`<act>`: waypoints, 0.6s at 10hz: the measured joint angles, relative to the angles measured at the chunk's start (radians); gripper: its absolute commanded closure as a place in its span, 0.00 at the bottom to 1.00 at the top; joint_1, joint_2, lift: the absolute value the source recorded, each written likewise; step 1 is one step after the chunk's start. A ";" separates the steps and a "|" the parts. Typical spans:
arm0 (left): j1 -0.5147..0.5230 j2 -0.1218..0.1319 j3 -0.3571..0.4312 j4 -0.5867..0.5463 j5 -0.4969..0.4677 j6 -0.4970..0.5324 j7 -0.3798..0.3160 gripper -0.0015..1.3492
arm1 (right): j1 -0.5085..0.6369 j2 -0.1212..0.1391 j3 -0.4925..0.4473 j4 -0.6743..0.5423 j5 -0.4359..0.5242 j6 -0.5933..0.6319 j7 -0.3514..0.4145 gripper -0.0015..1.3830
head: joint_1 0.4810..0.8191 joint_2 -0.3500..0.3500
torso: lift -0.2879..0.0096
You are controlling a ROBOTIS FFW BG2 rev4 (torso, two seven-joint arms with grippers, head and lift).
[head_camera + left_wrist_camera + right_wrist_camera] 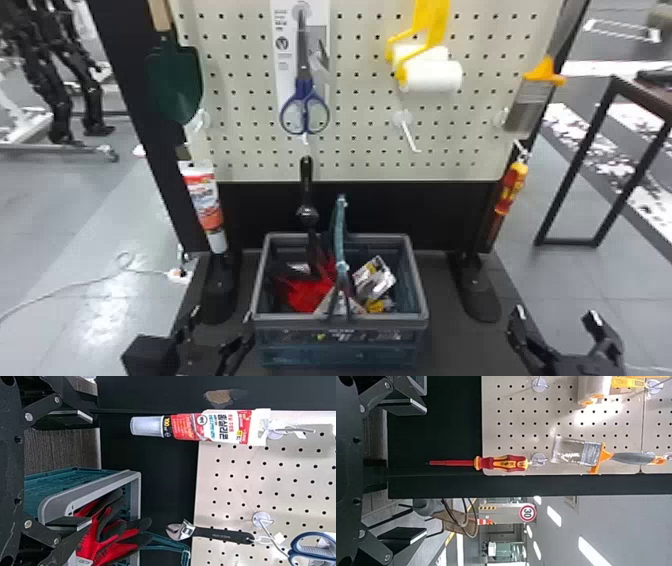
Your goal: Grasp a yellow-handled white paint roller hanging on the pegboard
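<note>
The white paint roller (pixel 430 74) with its yellow handle (pixel 426 22) hangs high on the cream pegboard (pixel 360 150), right of centre. Part of the roller (pixel 594 384) also shows in the right wrist view, beyond the paintbrush. Low at the front left, my left gripper (pixel 220 327) is open beside the basket. Its fingers (pixel 75 413) stand wide apart with nothing between them. My right gripper (pixel 555 315) is open near the bottom right, far below the roller. Nothing sits between its fingers (pixel 409 405) either.
Also on the board hang a green trowel (pixel 175 82), blue scissors (pixel 304 107), a wrench (pixel 306 192), a sealant tube (pixel 204 202), a paintbrush (pixel 532 100) and a red screwdriver (pixel 511 187). A teal basket (pixel 340 315) with red gloves stands below. A dark table (pixel 635 130) is at the right.
</note>
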State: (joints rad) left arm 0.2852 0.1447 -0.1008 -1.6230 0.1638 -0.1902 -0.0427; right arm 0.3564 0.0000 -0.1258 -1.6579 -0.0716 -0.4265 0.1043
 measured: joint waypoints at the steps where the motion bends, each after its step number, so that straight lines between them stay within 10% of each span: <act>1: 0.000 -0.001 0.000 0.000 0.005 0.004 -0.009 0.28 | 0.003 0.000 0.000 -0.001 0.001 0.000 0.000 0.16 | 0.20 0.50 | 0.63; 6: -0.002 -0.005 0.003 0.001 0.008 0.017 -0.017 0.28 | 0.013 0.000 -0.003 -0.014 -0.002 0.001 -0.002 0.18 | 0.20 0.50 | 0.63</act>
State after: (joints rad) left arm 0.2829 0.1395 -0.0975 -1.6216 0.1722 -0.1734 -0.0599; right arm 0.3693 0.0000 -0.1285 -1.6721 -0.0731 -0.4251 0.1028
